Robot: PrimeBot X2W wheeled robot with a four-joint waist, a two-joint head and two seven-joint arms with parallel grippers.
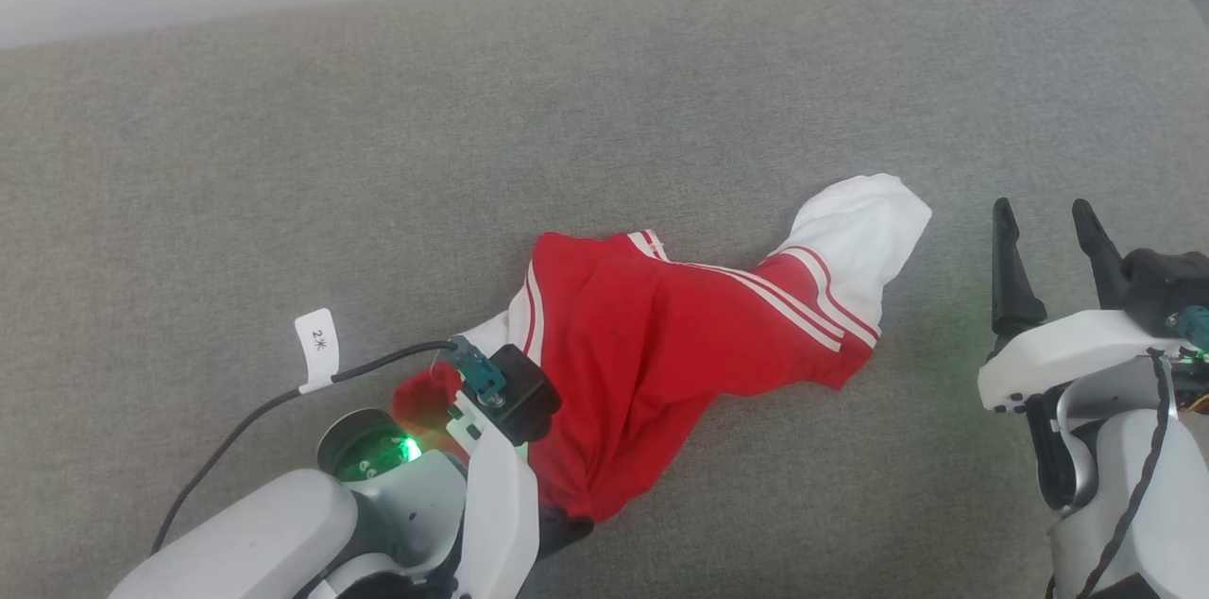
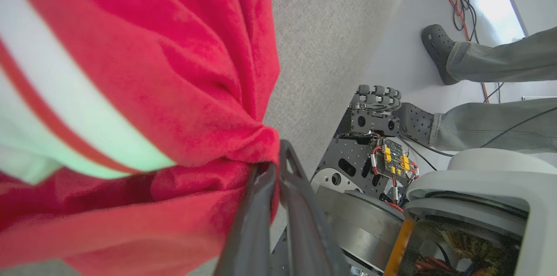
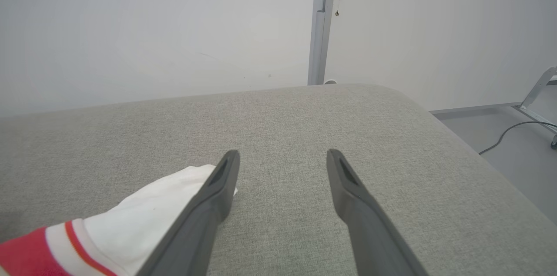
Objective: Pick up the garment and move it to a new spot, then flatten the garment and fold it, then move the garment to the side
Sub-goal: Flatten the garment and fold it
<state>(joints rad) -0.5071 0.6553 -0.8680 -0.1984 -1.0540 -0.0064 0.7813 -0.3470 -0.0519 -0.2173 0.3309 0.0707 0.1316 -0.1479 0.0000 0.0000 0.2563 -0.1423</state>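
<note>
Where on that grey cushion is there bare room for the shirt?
The wide grey stretch between the shirt and the far edge is bare, as is the strip between its white sleeve and the open right hand. Crowded near the left hand, shut on the shirt.

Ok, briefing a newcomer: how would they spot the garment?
On the wide grey fabric surface, look near its front middle. The crumpled red soft-cloth T-shirt sits there, a fold pinched in the left gripper; only it is red with white sleeves.
</note>
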